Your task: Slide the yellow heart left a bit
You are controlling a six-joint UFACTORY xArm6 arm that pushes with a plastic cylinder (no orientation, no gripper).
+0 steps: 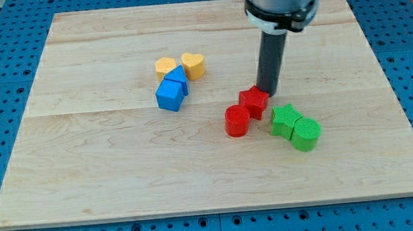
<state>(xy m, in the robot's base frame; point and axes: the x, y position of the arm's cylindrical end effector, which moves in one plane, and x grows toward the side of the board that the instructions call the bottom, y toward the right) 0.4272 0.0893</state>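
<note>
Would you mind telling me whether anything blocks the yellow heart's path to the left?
Yes. A yellow block sits right against the yellow heart on its left, and a blue block lies just below-left. My tip is off to the view's right, beside the red block.

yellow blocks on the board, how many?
2. The yellow heart sits left of my tip; a second yellow block touches its left side, above the blue blocks. None seem hidden.
</note>
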